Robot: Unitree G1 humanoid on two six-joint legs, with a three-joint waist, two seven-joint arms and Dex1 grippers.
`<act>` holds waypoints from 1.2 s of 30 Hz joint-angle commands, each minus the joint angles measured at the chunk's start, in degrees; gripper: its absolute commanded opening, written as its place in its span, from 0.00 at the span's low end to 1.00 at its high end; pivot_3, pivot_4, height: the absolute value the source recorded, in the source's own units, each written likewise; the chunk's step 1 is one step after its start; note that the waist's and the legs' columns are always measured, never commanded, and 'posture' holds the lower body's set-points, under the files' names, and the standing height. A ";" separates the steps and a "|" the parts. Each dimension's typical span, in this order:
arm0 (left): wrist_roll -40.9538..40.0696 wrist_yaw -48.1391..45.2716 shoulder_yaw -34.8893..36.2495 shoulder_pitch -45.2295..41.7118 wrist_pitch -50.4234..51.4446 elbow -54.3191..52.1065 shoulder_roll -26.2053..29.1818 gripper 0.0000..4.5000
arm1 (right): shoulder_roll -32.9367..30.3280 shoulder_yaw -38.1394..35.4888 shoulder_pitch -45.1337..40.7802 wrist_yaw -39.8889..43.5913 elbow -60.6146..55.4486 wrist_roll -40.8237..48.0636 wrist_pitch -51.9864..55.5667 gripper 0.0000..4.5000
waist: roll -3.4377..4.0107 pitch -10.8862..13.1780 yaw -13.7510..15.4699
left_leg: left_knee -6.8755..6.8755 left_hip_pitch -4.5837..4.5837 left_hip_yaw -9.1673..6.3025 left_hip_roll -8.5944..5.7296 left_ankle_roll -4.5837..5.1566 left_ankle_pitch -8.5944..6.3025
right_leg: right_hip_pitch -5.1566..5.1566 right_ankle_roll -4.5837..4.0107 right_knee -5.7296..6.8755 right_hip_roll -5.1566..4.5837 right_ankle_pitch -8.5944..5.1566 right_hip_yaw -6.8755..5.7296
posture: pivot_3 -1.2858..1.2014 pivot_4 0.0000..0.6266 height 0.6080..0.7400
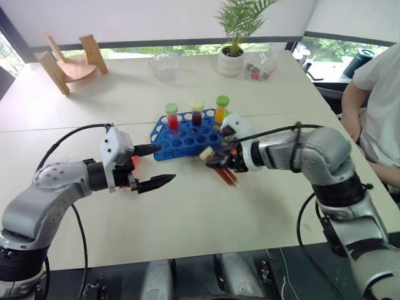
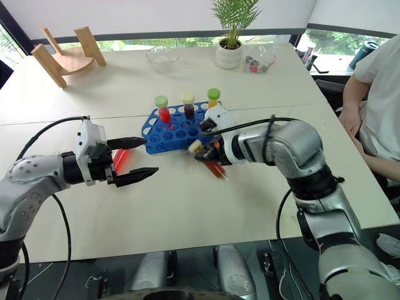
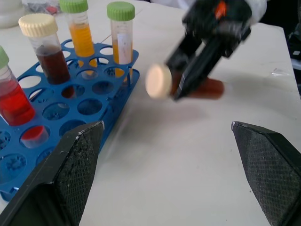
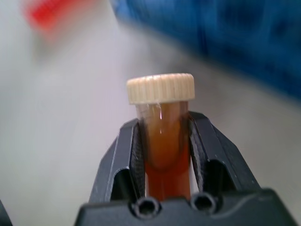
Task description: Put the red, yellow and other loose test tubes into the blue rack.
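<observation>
The blue rack (image 1: 179, 145) stands mid-table and holds a red tube (image 1: 172, 120), a dark tube (image 1: 197, 114) and an orange tube (image 1: 220, 110); the left wrist view shows a further green-capped tube (image 3: 121, 35) in it. My right gripper (image 1: 220, 164) is shut on a cream-capped tube of brown-orange liquid (image 4: 162, 136), held tilted just above the table in front of the rack's right end. My left gripper (image 1: 159, 166) stands open left of the rack, with nothing between its fingers. A loose red tube (image 2: 119, 160) lies on the table beside it.
A wooden stand (image 1: 69, 62) sits at the back left, with a glass bowl (image 1: 165, 65), a potted plant (image 1: 232, 44) and a clear bag (image 1: 261, 65) along the back. A person (image 1: 375, 106) sits at the table's right edge.
</observation>
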 commanded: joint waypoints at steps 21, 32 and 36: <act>-3.42 -1.87 5.12 -0.69 5.29 -0.15 5.75 1.00 | 32.73 -7.41 7.70 1.80 36.01 -26.40 -83.70 0.19 | 0.03 0.04 -0.21 | -0.04 0.06 0.00 0.02 -0.06 0.02 | -0.01 -0.02 0.12 0.00 0.01 0.00 | 0.52 0.24 1.00; -3.78 0.05 5.24 -0.55 5.64 -1.57 4.93 1.00 | 33.00 -8.65 7.03 2.80 46.21 -28.52 -89.92 0.19 | 0.03 0.04 -0.26 | -0.03 0.08 0.00 0.01 -0.08 0.04 | 0.00 -0.02 0.14 -0.02 0.02 0.00 | 0.52 0.24 1.00; -3.93 0.47 5.07 -0.57 5.57 -1.63 4.76 1.00 | 33.09 -9.14 6.78 2.36 47.14 -28.79 -90.48 0.19 | 0.03 0.04 -0.25 | -0.02 0.10 0.01 0.01 -0.09 0.04 | 0.01 -0.03 0.15 -0.02 0.03 0.00 | 0.52 0.24 1.00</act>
